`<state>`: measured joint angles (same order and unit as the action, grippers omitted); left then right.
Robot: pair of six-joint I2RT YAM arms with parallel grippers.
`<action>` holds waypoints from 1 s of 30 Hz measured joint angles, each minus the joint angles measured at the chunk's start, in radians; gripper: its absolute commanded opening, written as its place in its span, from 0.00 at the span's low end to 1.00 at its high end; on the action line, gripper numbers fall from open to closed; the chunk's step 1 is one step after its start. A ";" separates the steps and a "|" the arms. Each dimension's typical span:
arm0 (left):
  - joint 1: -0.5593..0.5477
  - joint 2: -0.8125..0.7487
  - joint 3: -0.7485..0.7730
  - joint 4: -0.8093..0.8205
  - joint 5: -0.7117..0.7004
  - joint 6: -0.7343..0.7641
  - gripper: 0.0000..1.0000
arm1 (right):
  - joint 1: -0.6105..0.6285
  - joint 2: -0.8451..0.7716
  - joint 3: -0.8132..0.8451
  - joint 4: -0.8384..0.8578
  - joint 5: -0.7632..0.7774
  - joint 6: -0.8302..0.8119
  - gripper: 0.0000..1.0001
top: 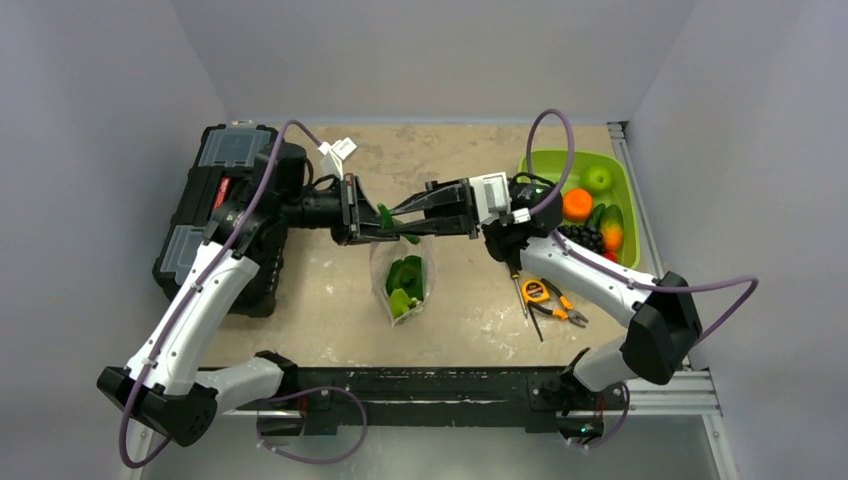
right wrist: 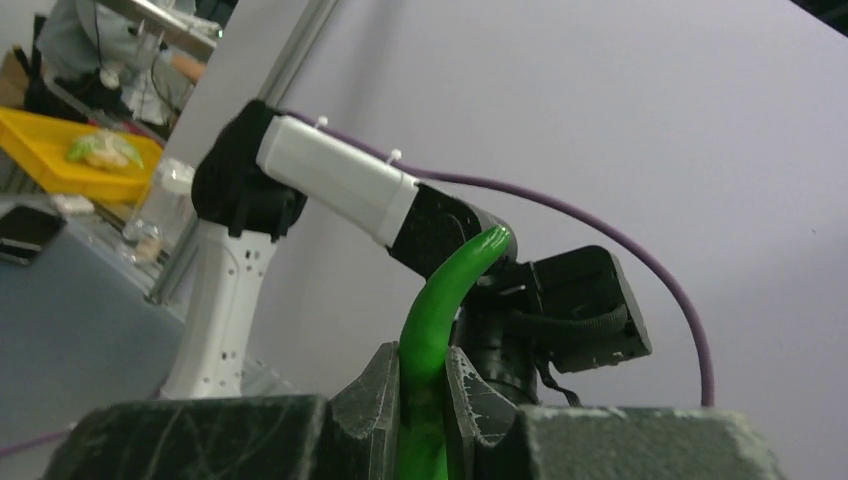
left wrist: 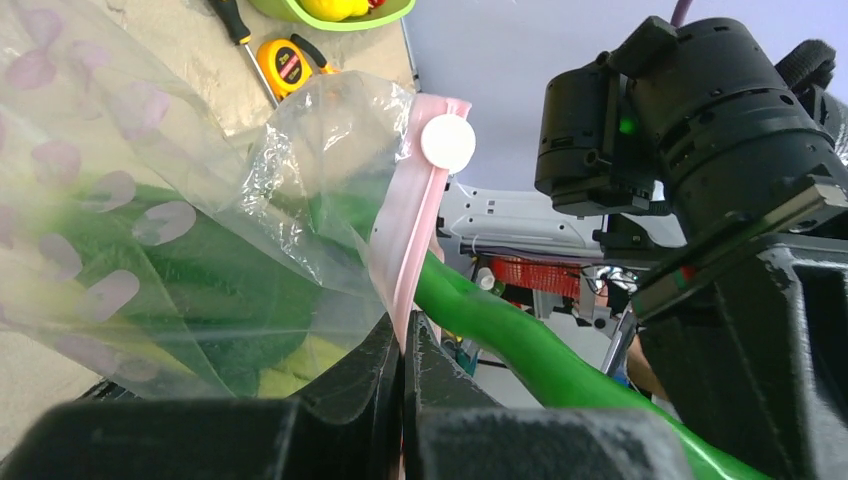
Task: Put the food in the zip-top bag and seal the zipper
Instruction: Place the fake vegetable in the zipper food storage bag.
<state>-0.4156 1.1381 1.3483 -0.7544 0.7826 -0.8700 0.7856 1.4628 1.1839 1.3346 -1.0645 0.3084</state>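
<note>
Top external view: both arms met above the zip-top bag (top: 405,255), mid-loading.
To hold the mouth raised and give an opening, the left gripper (left wrist: 403,345) was pinched shut on the pink zipper (left wrist: 412,240). The right gripper (right wrist: 425,372) was clamped on a green stalk (right wrist: 447,285) of the food, aimed at that mouth, while other greens (top: 405,280) already lay inside the bag.

Soft, even light fills my views, shadows faint on the tabletop (top: 420,150), the zip-top bag (left wrist: 100,200) blurred near my left lens.
</note>
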 measured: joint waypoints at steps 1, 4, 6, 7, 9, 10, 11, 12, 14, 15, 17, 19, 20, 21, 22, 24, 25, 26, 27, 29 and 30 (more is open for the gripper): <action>0.000 -0.002 0.000 -0.003 0.000 0.002 0.00 | 0.000 0.002 0.000 -0.041 -0.015 -0.042 0.00; 0.000 -0.005 0.000 -0.015 0.002 0.008 0.00 | 0.000 -0.013 0.026 -0.253 -0.048 -0.240 0.00; 0.000 -0.006 0.000 -0.017 0.004 0.015 0.00 | 0.000 -0.031 0.035 -0.382 -0.053 -0.356 0.01; 0.000 -0.007 0.000 -0.018 0.004 0.017 0.00 | 0.000 -0.041 0.032 -0.430 -0.054 -0.405 0.03; 0.000 -0.007 0.000 -0.018 0.007 0.018 0.00 | 0.002 -0.061 -0.003 -0.459 -0.046 -0.460 0.09; 0.000 -0.008 0.000 -0.018 0.008 0.020 0.00 | 0.002 -0.072 -0.037 -0.452 -0.043 -0.470 0.11; 0.000 -0.008 0.000 -0.022 0.008 0.025 0.00 | 0.002 -0.079 -0.070 -0.441 -0.041 -0.477 0.12; 0.000 -0.008 0.000 -0.034 0.006 0.027 0.00 | 0.002 -0.085 -0.110 -0.417 -0.026 -0.483 0.15; 0.001 -0.007 0.000 -0.063 0.001 0.037 0.00 | -0.002 -0.097 -0.175 -0.393 0.000 -0.492 0.25; 0.001 -0.008 0.000 -0.074 -0.002 0.043 0.00 | -0.006 -0.103 -0.211 -0.384 0.024 -0.495 0.34; 0.001 -0.010 0.000 -0.082 -0.003 0.047 0.00 | -0.010 -0.116 -0.275 -0.370 0.082 -0.486 0.53; 0.001 -0.014 0.002 -0.082 -0.011 0.053 0.00 | -0.007 -0.132 -0.340 -0.354 0.153 -0.445 0.66; 0.001 -0.017 0.002 -0.081 -0.014 0.053 0.00 | -0.006 -0.144 -0.368 -0.355 0.196 -0.426 0.69; 0.001 -0.019 0.003 -0.080 -0.018 0.053 0.00 | -0.004 -0.159 -0.389 -0.364 0.240 -0.407 0.74; 0.001 -0.021 0.004 -0.082 -0.022 0.052 0.00 | -0.002 -0.182 -0.403 -0.398 0.305 -0.374 0.76; 0.002 -0.024 0.008 -0.082 -0.032 0.052 0.00 | 0.001 -0.236 -0.391 -0.523 0.449 -0.295 0.81; 0.003 -0.026 0.010 -0.078 -0.040 0.052 0.00 | 0.002 -0.264 -0.358 -0.632 0.509 -0.254 0.86; 0.005 -0.026 0.014 -0.073 -0.056 0.051 0.00 | 0.003 -0.282 -0.308 -0.747 0.563 -0.210 0.91; 0.009 -0.026 0.019 -0.075 -0.065 0.051 0.00 | 0.006 -0.288 -0.260 -0.829 0.613 -0.179 0.97; 0.009 -0.030 0.020 -0.079 -0.087 0.051 0.00 | 0.005 -0.300 -0.145 -1.003 0.705 -0.103 0.99; 0.009 -0.031 0.020 -0.080 -0.100 0.050 0.00 | 0.002 -0.314 -0.108 -1.073 0.738 -0.069 0.99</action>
<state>-0.4065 1.1072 1.3682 -0.8341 0.6830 -0.8196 0.7879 1.1484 1.0763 0.2615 -0.3264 0.2390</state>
